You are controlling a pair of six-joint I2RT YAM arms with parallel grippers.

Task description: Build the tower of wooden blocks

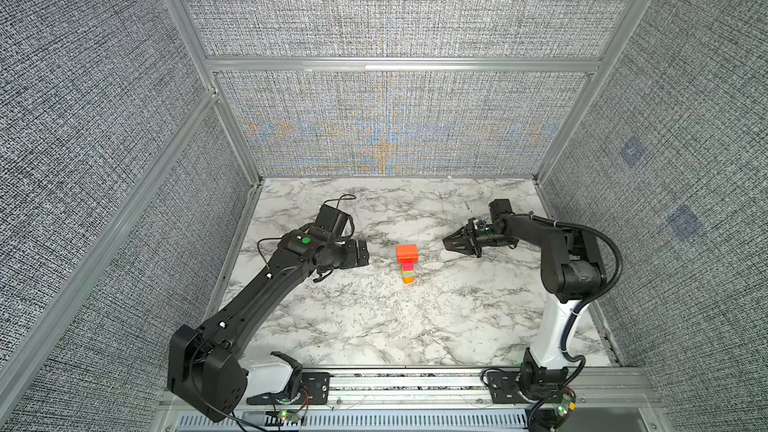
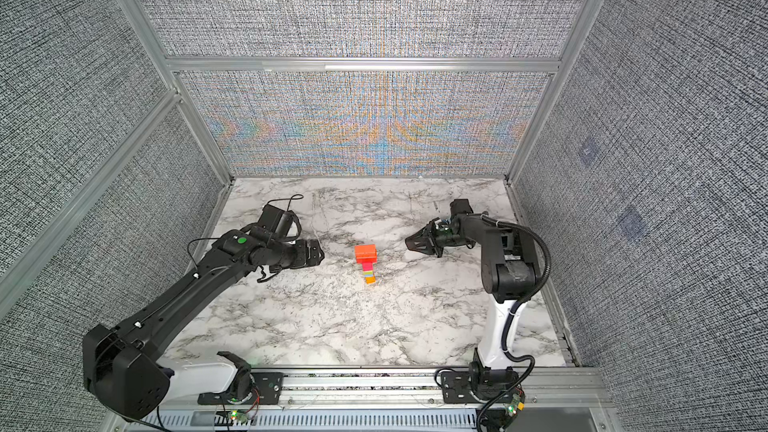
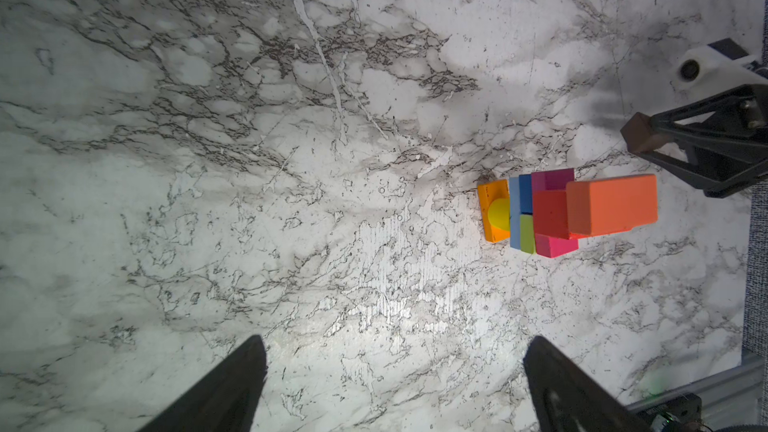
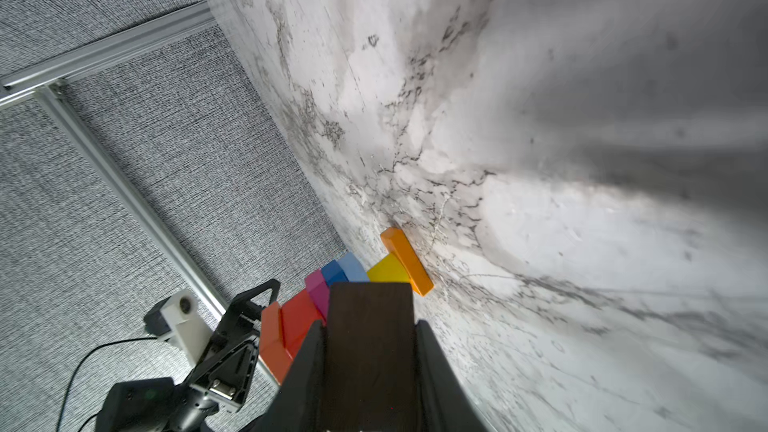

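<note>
The block tower stands mid-way across the table, between two arms
The right jaws grip a dark brown block near the tower's top, not touching it. The left jaws gape wide.

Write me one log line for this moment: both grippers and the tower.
left gripper: open, empty | right gripper: shut on dark brown block, apart from tower | wood block tower: standing, red-orange slab topmost

My right gripper black, its block dark brown; tower orange, blue, yellow-green, magenta, red-orange; table grey-veined white marble.
</note>
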